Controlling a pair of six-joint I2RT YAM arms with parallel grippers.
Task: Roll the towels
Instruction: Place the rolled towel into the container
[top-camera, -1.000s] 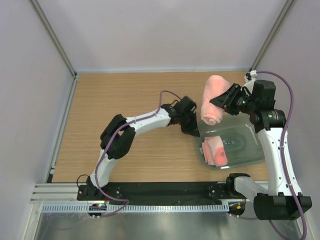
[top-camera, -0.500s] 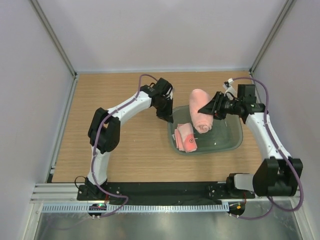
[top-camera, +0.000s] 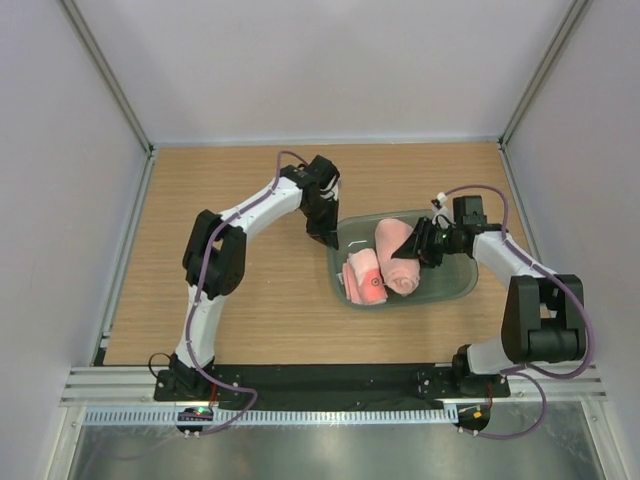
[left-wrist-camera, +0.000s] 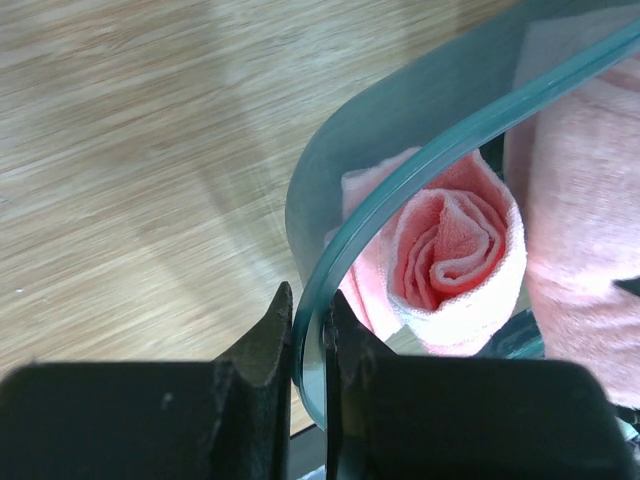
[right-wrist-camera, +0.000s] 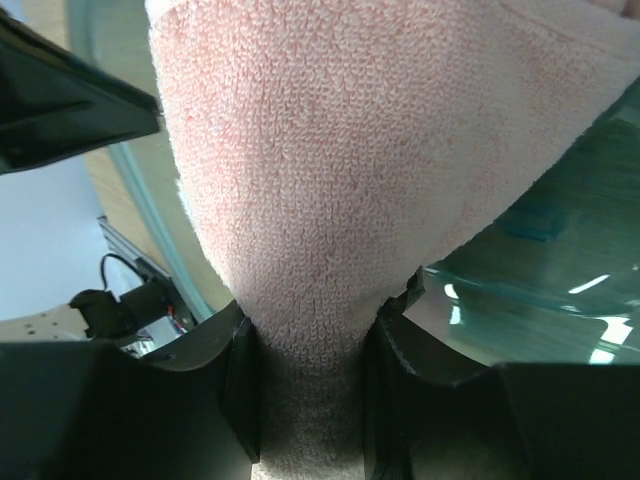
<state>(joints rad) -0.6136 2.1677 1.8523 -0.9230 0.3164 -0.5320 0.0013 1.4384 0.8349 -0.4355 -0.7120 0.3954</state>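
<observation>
A clear green-tinted plastic bin (top-camera: 455, 285) sits on the wooden table right of centre. A rolled pink towel (top-camera: 364, 279) lies at its left end, its spiral end showing in the left wrist view (left-wrist-camera: 455, 255). My left gripper (top-camera: 330, 238) is shut on the bin's left rim (left-wrist-camera: 400, 205), which runs between the jaws. My right gripper (top-camera: 424, 248) is shut on a second rolled pink towel (top-camera: 396, 252) and holds it inside the bin beside the first roll. That towel fills the right wrist view (right-wrist-camera: 330, 180).
The wooden table (top-camera: 242, 303) is bounded by white walls at the back and both sides. A black rail (top-camera: 330, 380) runs along the near edge.
My left gripper has dragged the bin leftward across the table. My right gripper has lowered the second rolled towel from above the bin down into it, beside the first roll.
</observation>
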